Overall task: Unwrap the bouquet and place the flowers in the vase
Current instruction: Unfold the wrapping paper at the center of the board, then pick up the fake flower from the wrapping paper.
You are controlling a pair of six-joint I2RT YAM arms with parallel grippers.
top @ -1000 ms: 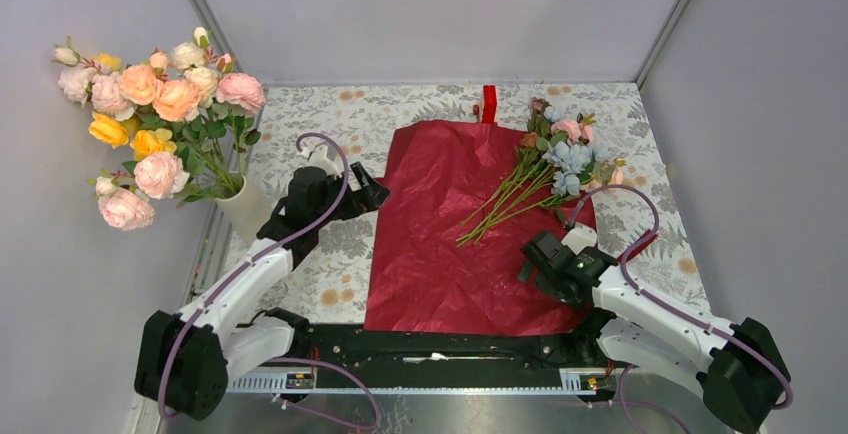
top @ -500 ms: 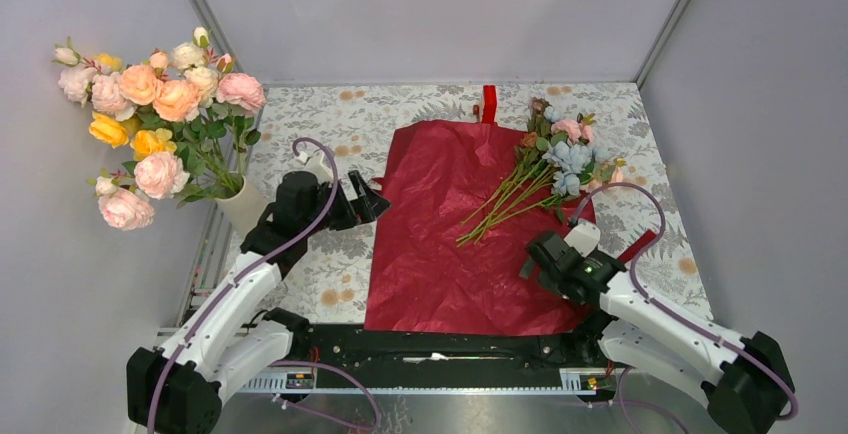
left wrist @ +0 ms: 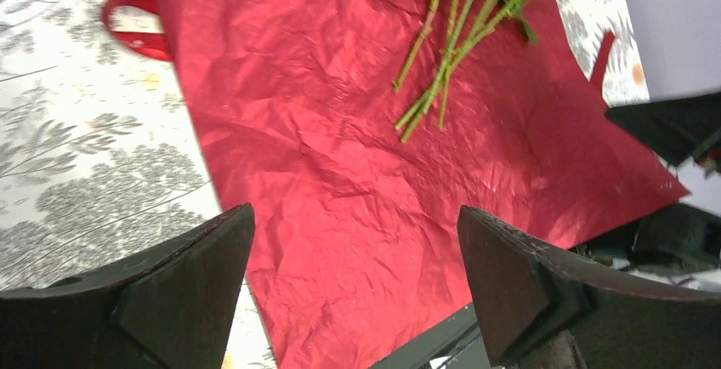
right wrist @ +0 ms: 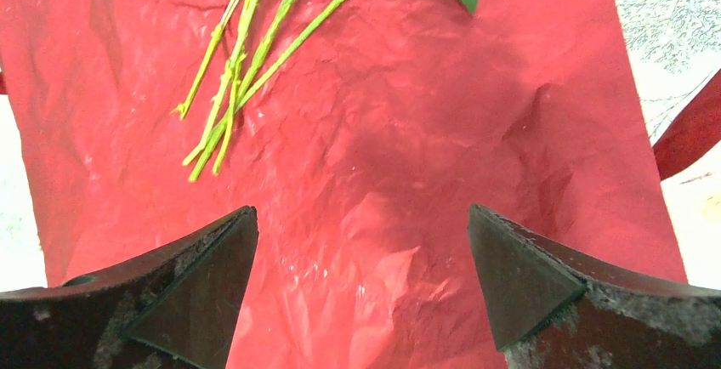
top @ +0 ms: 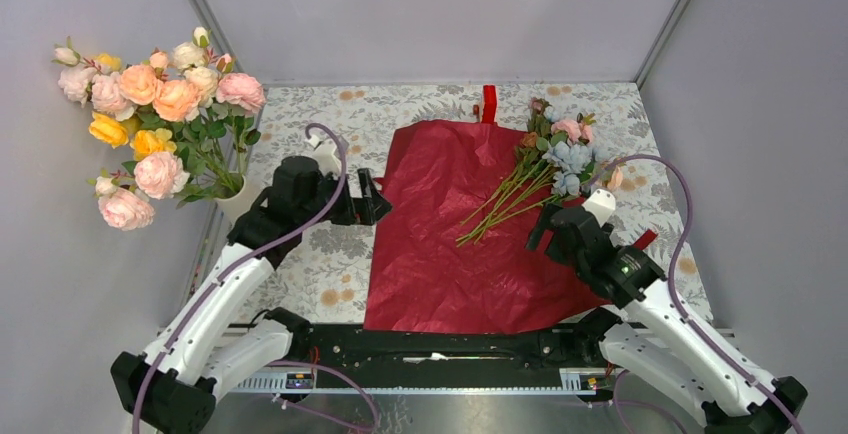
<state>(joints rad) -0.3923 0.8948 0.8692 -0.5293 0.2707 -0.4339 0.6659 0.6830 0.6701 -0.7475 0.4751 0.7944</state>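
The bouquet lies unwrapped: its dark red crinkly paper (top: pixel 450 224) is spread flat on the table. The flowers (top: pixel 555 154) rest loose on the paper's far right, stems (top: pixel 495 209) pointing to the near left. The white vase (top: pixel 233 201) stands at the left edge, partly hidden behind my left arm. My left gripper (top: pixel 372 197) hovers open at the paper's left edge. From the left wrist the paper (left wrist: pixel 340 131) and stem ends (left wrist: pixel 425 88) lie beyond the open gripper (left wrist: pixel 357 241). My right gripper (top: pixel 542 226) is open over the paper (right wrist: pixel 383 148), just short of the stems (right wrist: pixel 238 71).
A large bunch of peach, pink and yellow roses (top: pixel 160 114) fills the vase and overhangs the left wall. A red ribbon piece (top: pixel 489 102) lies at the paper's far edge, another (top: pixel 645 241) by my right arm. Grey walls close in on three sides.
My right arm has swung away from the near edge, towards the flower stems. My left arm has risen a little, gripper staying at the paper's left edge.
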